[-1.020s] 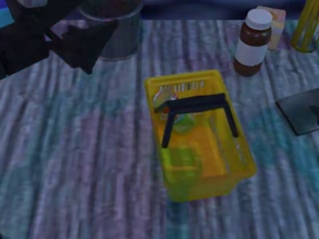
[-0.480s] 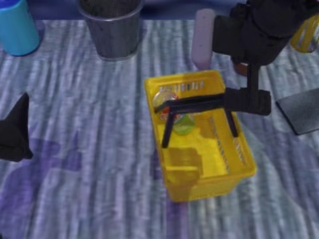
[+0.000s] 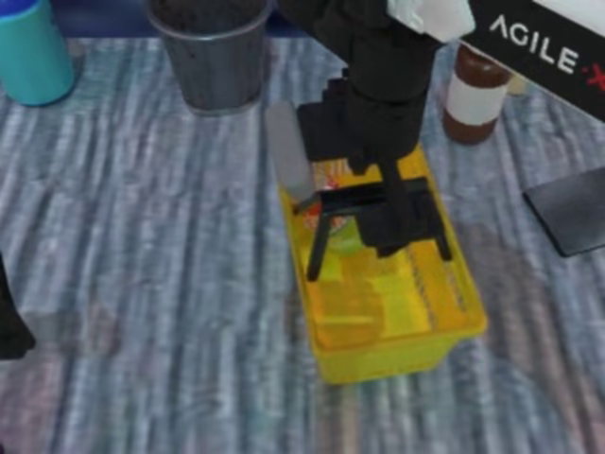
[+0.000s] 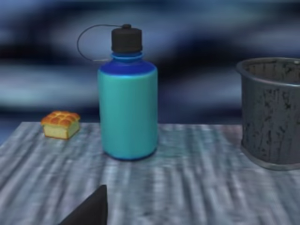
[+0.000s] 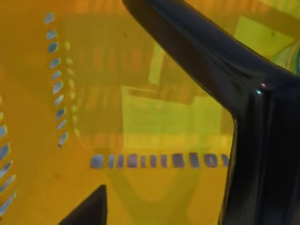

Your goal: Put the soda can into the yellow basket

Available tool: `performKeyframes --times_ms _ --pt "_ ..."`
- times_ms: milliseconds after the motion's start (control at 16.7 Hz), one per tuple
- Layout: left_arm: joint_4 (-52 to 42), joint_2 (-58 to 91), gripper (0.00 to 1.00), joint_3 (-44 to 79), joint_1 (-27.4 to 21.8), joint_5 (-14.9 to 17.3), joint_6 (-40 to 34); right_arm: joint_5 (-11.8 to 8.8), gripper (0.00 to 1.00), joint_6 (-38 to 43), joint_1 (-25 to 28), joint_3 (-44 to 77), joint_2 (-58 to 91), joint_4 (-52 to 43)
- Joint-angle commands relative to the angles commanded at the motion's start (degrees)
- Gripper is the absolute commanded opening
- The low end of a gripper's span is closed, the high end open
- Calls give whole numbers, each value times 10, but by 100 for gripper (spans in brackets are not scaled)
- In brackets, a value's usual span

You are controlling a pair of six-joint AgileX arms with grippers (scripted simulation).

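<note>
The yellow basket stands mid-table with its black handle raised. Inside it, at the far-left end, the soda can lies partly hidden under the handle and my right arm. My right gripper hangs over the basket's far half, just past the handle. The right wrist view shows the basket's slotted inner wall, the handle close by, and one fingertip set off to the side with nothing held. My left gripper sits at the table's left edge, empty.
A grey round bin and a teal bottle stand at the back left, and a brown white-capped bottle at the back right. A dark flat pad lies at the right. A small bread loaf sits beyond the teal bottle.
My right arm has swung in from the back right to over the basket. My left gripper has drawn back from the back left to the table's left edge. The can stays in the basket.
</note>
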Motion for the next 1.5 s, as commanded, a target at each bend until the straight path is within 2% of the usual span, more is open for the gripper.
performKeyframes --times_ms 360,660,900,1500 --pt "-1 -4 100 -2 0 -2 1 0 100 -2 0 1 4 0" --pt "-1 -4 100 -2 0 -2 1 0 100 -1 1 -55 -5 47" --pt "-1 -4 100 -2 0 -2 1 0 100 -1 1 -56 -5 49" --pt "-1 -4 100 -2 0 -2 1 0 25 -1 1 -56 -5 49"
